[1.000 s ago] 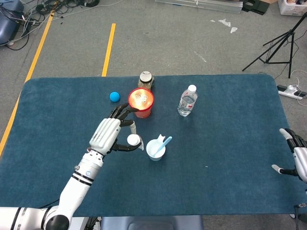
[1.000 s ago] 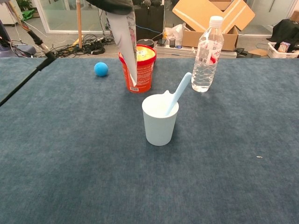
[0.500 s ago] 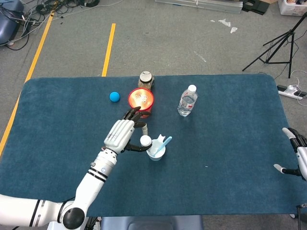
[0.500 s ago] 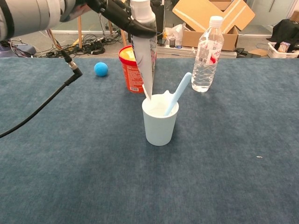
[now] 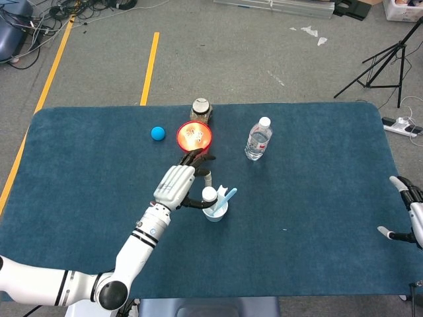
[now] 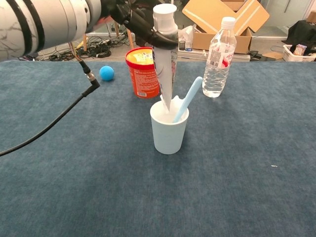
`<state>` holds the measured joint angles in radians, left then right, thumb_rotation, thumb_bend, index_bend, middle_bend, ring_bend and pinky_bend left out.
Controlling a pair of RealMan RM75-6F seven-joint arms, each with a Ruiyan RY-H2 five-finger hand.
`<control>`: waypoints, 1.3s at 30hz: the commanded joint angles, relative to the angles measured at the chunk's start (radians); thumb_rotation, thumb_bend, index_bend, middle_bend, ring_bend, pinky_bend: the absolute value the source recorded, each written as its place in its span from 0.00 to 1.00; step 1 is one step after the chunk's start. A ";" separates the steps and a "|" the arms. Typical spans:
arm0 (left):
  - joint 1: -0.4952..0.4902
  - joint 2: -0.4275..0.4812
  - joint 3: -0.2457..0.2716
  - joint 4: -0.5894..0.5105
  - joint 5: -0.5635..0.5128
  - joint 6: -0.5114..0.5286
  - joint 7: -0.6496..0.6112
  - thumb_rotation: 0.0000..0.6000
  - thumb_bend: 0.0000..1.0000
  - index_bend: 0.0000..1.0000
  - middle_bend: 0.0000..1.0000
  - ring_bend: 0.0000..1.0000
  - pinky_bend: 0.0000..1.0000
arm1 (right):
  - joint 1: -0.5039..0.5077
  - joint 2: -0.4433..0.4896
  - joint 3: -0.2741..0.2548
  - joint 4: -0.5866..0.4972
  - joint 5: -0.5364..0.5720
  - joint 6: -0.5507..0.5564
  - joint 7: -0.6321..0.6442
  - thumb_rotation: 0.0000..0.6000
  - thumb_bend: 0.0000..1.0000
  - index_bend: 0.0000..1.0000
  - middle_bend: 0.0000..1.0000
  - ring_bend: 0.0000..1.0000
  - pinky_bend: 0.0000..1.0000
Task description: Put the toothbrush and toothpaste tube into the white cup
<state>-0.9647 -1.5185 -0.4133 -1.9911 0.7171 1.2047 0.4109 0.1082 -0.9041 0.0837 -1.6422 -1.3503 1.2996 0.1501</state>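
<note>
The white cup (image 6: 169, 133) (image 5: 215, 210) stands near the middle of the table. A light blue toothbrush (image 6: 186, 100) (image 5: 227, 197) leans inside it, handle sticking out to the right. My left hand (image 5: 177, 186) (image 6: 139, 19) grips the white toothpaste tube (image 6: 163, 57) (image 5: 209, 193) upright, cap up, with its flat lower end dipping into the cup's mouth. My right hand (image 5: 410, 212) hovers near the table's right edge, fingers apart, holding nothing.
An orange tub (image 6: 144, 72) (image 5: 194, 139) stands just behind the cup, with a jar (image 5: 201, 109) behind it. A water bottle (image 6: 219, 51) (image 5: 258, 139) is to the right and a blue ball (image 6: 106, 73) (image 5: 157, 133) to the left. A black cable (image 6: 54, 122) hangs from my left arm.
My left hand has carried the toothpaste tube rightward from beside the orange tub to over the cup, and its lower end now enters the cup. The right hand has barely moved.
</note>
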 commanded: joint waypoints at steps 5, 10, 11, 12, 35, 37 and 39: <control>-0.011 -0.028 0.014 0.051 -0.006 -0.025 -0.025 1.00 0.51 0.86 0.19 0.04 0.02 | 0.000 0.002 0.002 0.005 0.003 -0.003 0.010 1.00 0.00 0.06 0.10 0.13 0.58; -0.016 -0.040 0.020 0.073 -0.011 -0.034 -0.031 1.00 0.51 0.86 0.19 0.04 0.02 | -0.001 0.003 0.001 0.005 0.000 -0.002 0.012 1.00 0.00 0.06 0.10 0.13 0.58; -0.016 -0.042 0.021 0.078 -0.012 -0.035 -0.034 1.00 0.51 0.86 0.19 0.04 0.02 | -0.001 0.003 0.001 0.005 0.000 -0.002 0.012 1.00 0.00 0.06 0.10 0.13 0.58; -0.016 -0.043 0.022 0.082 -0.013 -0.037 -0.036 1.00 0.51 0.86 0.19 0.04 0.02 | -0.001 0.003 0.001 0.005 0.000 -0.002 0.013 1.00 0.00 0.06 0.10 0.13 0.58; -0.010 -0.120 0.057 0.203 -0.006 -0.097 -0.113 1.00 0.51 0.83 0.19 0.04 0.02 | -0.003 0.005 0.001 0.005 -0.001 0.001 0.018 1.00 0.00 0.06 0.10 0.13 0.58; -0.009 -0.132 0.059 0.225 -0.011 -0.108 -0.124 1.00 0.51 0.83 0.19 0.04 0.02 | -0.003 0.006 0.001 0.005 -0.002 0.002 0.022 1.00 0.00 0.06 0.10 0.13 0.58; -0.009 -0.139 0.060 0.241 -0.016 -0.117 -0.130 1.00 0.51 0.83 0.19 0.04 0.02 | -0.004 0.007 0.002 0.006 -0.002 0.002 0.025 1.00 0.00 0.06 0.10 0.13 0.58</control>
<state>-0.9737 -1.6519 -0.3550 -1.7580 0.7046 1.0941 0.2865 0.1043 -0.8966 0.0852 -1.6364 -1.3527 1.3019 0.1754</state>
